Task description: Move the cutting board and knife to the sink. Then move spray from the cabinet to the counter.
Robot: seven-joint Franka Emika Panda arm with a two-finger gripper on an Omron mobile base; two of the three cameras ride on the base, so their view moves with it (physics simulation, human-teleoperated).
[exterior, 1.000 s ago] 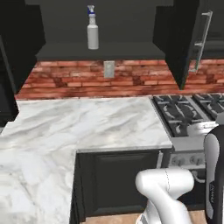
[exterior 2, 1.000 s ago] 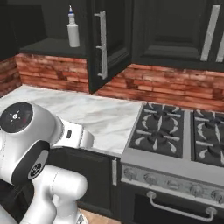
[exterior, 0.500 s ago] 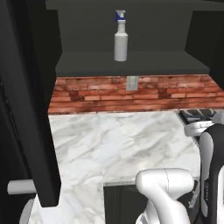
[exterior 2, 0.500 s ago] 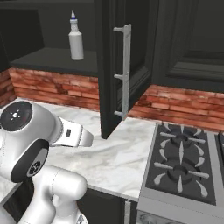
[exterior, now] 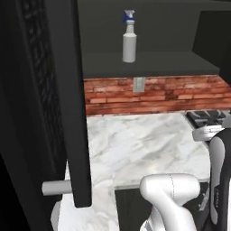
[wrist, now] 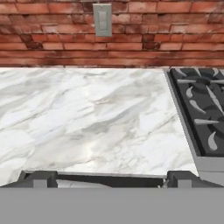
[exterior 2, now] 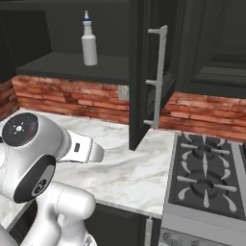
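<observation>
The spray [exterior: 129, 38] [exterior 2: 89, 40], a pale bottle with a blue nozzle, stands upright on the shelf of the open dark cabinet [exterior: 149, 63] [exterior 2: 57, 65]. Below it lies the white marble counter [exterior: 144, 144] [exterior 2: 125, 166] [wrist: 87, 118]. In the hand view my gripper [wrist: 109, 179] is open, its two dark fingertips [wrist: 40, 178] set wide apart low over the counter's front edge with nothing between them. It is well below the spray. The cutting board, the knife and the sink are out of view.
An open cabinet door [exterior: 67, 99] hangs close on the left, and another with a metal handle [exterior 2: 157, 77] juts out over the counter. A gas stove [exterior: 207, 119] [exterior 2: 206, 178] [wrist: 201, 105] adjoins the counter on the right. A wall outlet [wrist: 102, 19] sits in the brick.
The whole picture has shifted: the base has driven, and the open cabinet and its doors loom closer. The spray stays on its shelf. The gripper stays open.
</observation>
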